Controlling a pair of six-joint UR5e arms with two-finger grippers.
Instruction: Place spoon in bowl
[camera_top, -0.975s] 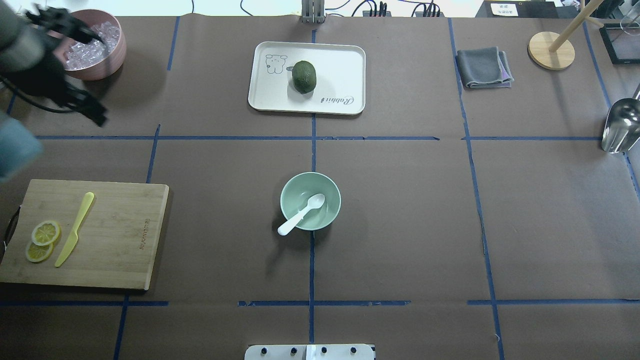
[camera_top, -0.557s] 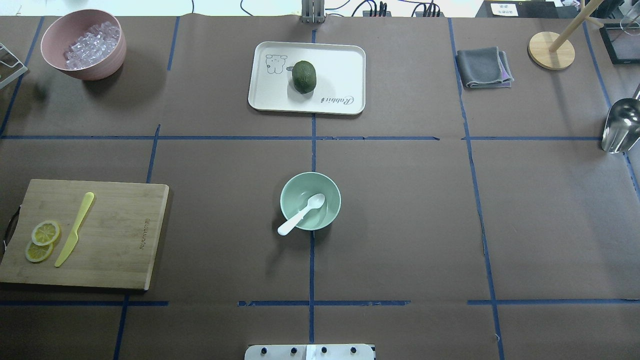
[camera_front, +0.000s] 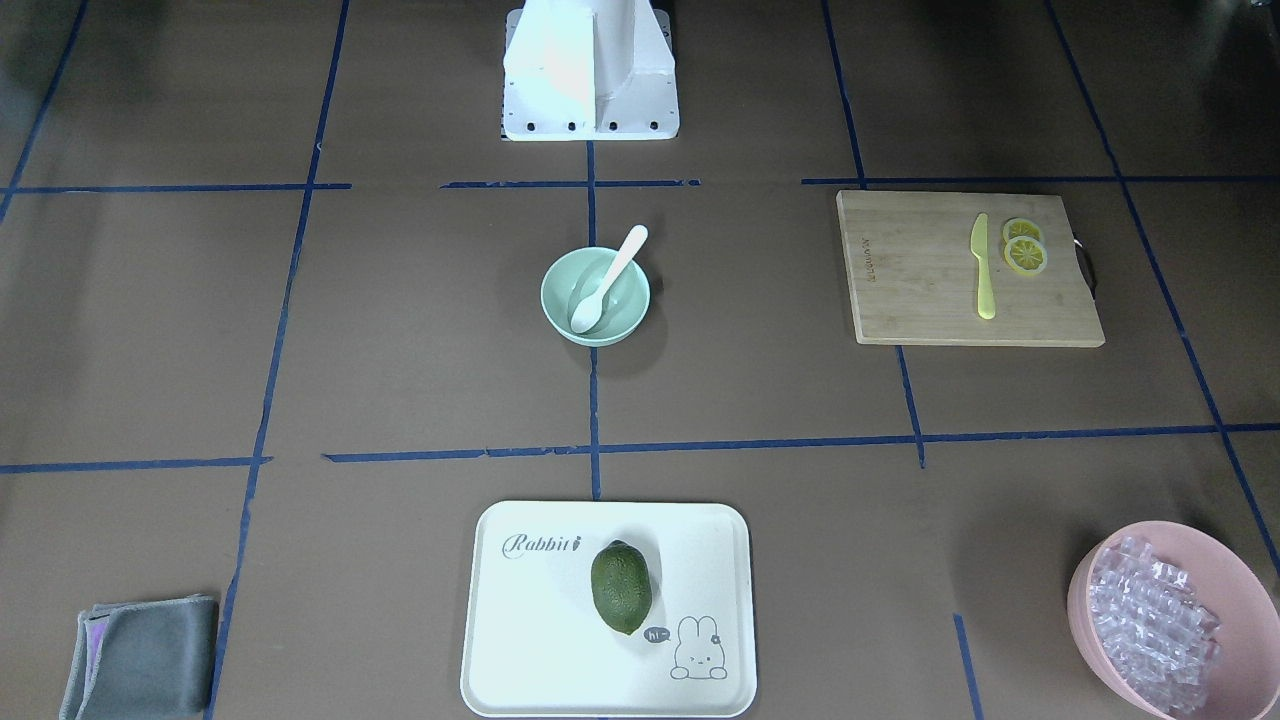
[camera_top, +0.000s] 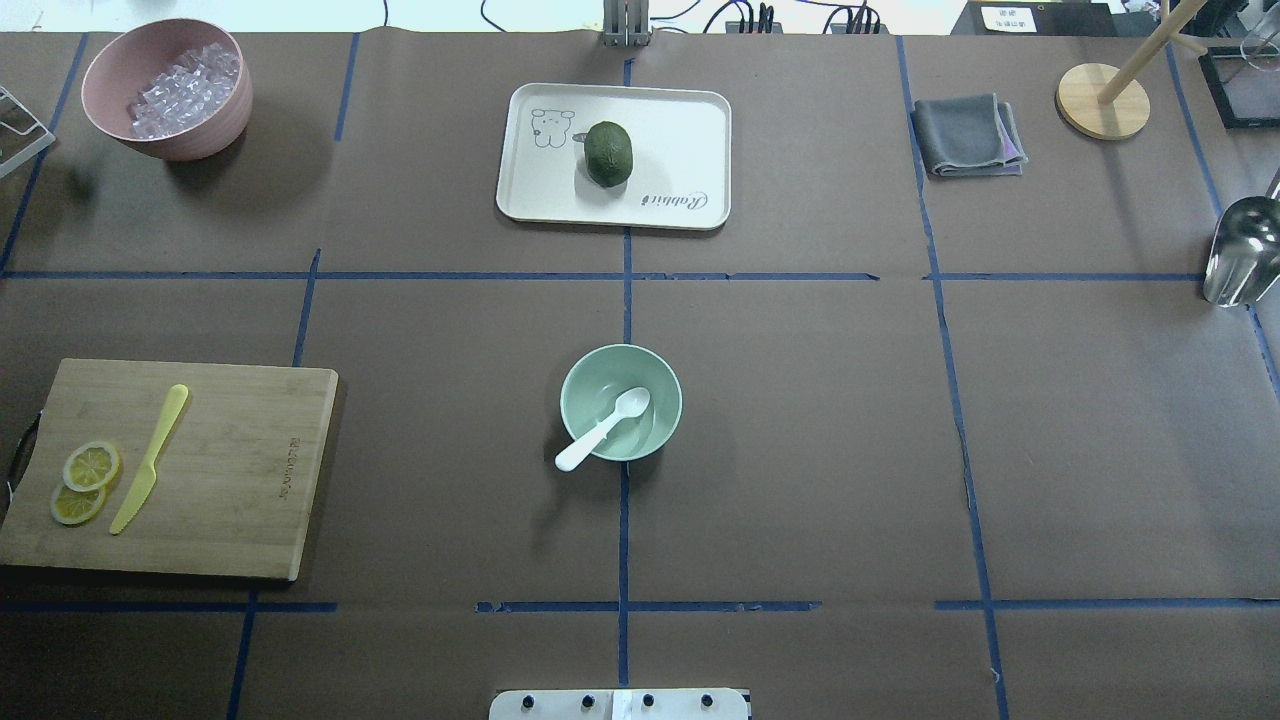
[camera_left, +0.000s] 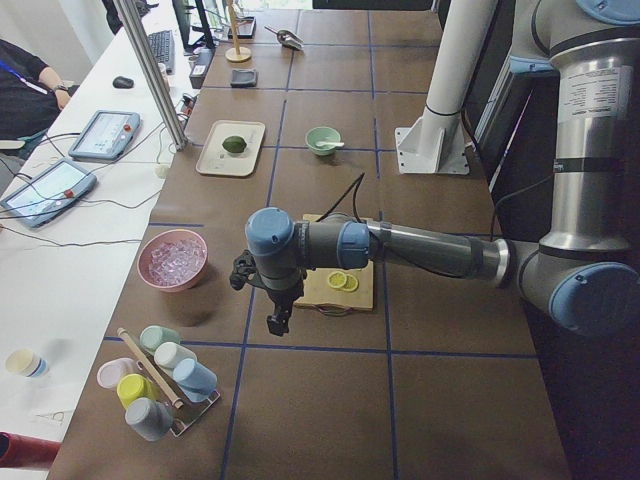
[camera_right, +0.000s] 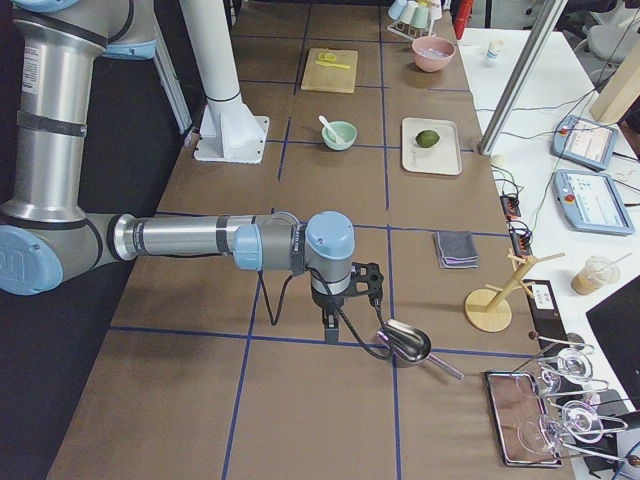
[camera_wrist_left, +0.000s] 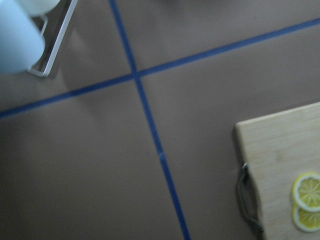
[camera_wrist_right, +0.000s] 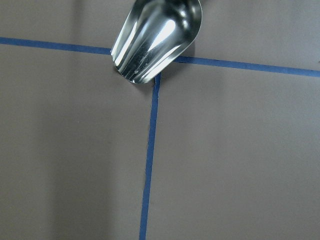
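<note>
Front-facing view: spoon (camera_front: 607, 281) lies scoop-down inside the bowl (camera_front: 548, 300), handle leaning on the far rim and poking out toward the robot's base. Bowl sits mid-counter (camera_front: 400, 330). Neither arm shows here

Overhead view: same reading. Yellow knife (camera_top: 150, 458) lies on the cutting board (camera_top: 250, 470) at left, well apart from the bowl

Left side view: left hand (camera_left: 275, 318) hangs over the near end of the counter, far from the bowl. Wide or narrow: cannot tell

Right side view: right hand (camera_right: 333, 325) hangs just beside a metal scoop (camera_right: 405, 345), far from the bowl. Spread: cannot tell

Wrist views: no fingers visible in either

Judgement: placing step looks done, with the right arm parked at its end and the left still moving. Next move calls for nothing more than leaving the bowl undisturbed, since the overhanging handle could tip the spoon out if bumped
</note>
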